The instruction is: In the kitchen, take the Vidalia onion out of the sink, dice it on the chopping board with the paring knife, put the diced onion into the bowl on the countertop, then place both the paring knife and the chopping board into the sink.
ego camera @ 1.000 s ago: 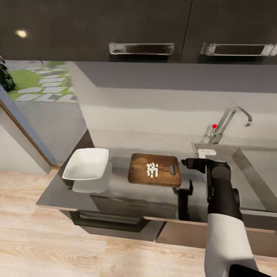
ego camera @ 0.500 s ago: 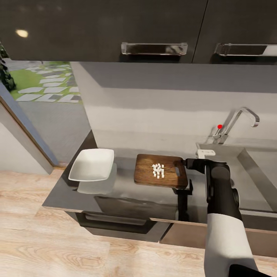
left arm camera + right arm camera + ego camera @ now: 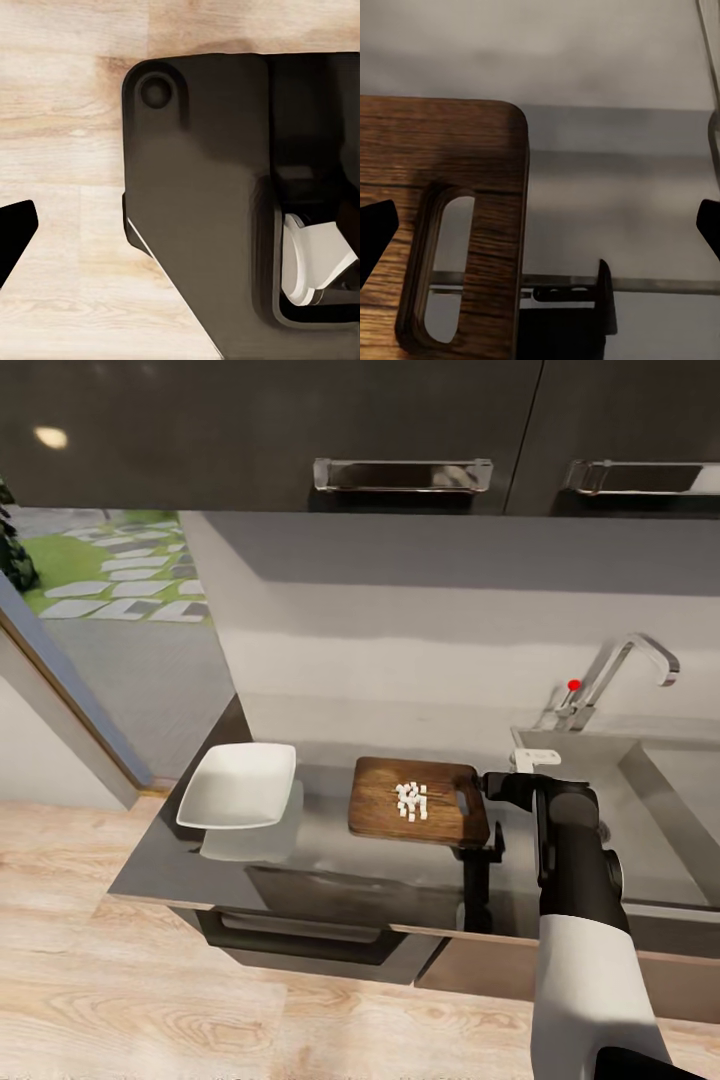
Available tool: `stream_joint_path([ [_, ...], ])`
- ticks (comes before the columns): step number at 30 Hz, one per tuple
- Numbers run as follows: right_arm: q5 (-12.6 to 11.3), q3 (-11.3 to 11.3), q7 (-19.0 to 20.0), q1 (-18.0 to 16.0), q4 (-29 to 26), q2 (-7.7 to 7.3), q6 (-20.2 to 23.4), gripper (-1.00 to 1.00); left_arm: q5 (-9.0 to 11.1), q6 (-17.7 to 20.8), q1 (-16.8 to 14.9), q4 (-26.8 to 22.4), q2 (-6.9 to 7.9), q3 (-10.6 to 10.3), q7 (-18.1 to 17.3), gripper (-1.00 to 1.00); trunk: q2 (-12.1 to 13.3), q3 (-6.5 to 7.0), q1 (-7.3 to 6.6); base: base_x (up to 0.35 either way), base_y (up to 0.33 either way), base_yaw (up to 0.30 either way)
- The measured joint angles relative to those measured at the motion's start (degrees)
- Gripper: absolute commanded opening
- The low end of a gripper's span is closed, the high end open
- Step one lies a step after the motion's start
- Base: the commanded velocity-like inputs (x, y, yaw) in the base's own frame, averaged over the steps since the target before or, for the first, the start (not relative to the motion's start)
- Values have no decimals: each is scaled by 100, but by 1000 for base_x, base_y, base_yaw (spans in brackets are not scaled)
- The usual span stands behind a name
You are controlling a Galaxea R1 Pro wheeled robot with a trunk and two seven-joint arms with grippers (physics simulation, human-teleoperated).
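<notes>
Head view: diced onion (image 3: 411,801) lies heaped on the chopping board (image 3: 380,812), the bowl (image 3: 239,786) beyond the board's far end. Right hand (image 3: 540,240), spread, hovers over the board's handle end; next it must grip the board and tip the dice into the bowl.

You have a dark brown rectangular wooden chopping board (image 3: 418,803) lying flat on the glossy dark grey bench (image 3: 300,850), its slotted handle end toward the steel sink (image 3: 640,760). A small heap of white diced onion cubes (image 3: 411,801) sits near its middle. To its left, just apart from it, a white square ceramic bowl (image 3: 238,786) stands upright, with nothing in it.
</notes>
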Motion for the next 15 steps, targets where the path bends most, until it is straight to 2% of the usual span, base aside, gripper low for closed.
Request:
stream_joint_path([
  [15,0,-4,-9,0,1,-8,0,100,0,0,-3,25,0,0,0,100,0,-115,0,0,0,0],
])
